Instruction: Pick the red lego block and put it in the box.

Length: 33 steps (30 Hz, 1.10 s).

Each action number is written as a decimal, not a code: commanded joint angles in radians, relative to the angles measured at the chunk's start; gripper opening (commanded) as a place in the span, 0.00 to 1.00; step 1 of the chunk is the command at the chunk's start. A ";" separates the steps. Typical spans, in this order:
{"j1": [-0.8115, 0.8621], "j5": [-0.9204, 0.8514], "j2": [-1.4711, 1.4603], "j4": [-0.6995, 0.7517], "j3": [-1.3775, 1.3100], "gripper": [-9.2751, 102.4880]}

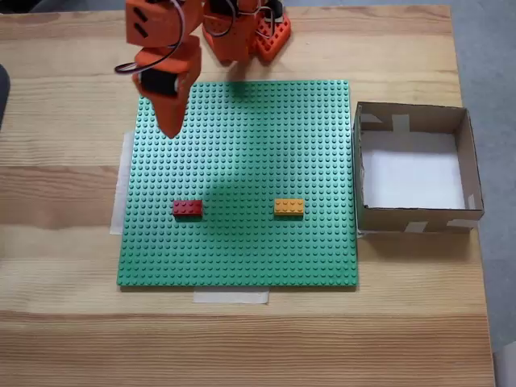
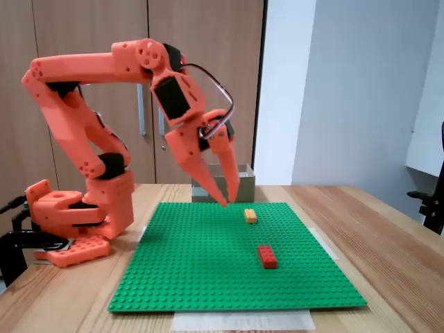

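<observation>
The small red rectangular plastic lego block [image 1: 187,208] [image 2: 267,256] lies flat on the green studded plastic baseplate [image 1: 242,250] [image 2: 208,277], in its lower left part as the fixed view from above shows it. Nothing touches it. On the same row, well apart to the right in that view, lies the orange-yellow plastic brick [image 1: 289,206] [image 2: 250,216] of like size. The square open-topped brown cardboard box [image 1: 476,173] [image 2: 244,182] with a white bottom and pale tape patches stands on the wooden table [image 1: 72,339] [image 2: 388,243], just beside the right edge of the baseplate.

The orange two-finger gripper [image 1: 172,131] [image 2: 227,202] hangs in the air above the upper left part of the baseplate, pointing down, well apart from the red block. In the fixed view from the side its two fingers are a little spread at the middle and come close together at the tips; it holds nothing. The orange arm base [image 1: 250,32] [image 2: 76,222] sits at the far edge of the table. Strips of pale tape [image 1: 230,297] [image 2: 243,320] fix the baseplate to the table.
</observation>
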 commanded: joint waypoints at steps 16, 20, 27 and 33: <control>0.025 -0.031 -0.310 -0.078 -0.183 0.16; 0.021 -0.037 -0.342 -0.081 -0.193 0.17; 0.025 -0.044 -0.399 -0.094 -0.215 0.22; 0.025 -0.035 -0.456 -0.130 -0.215 0.26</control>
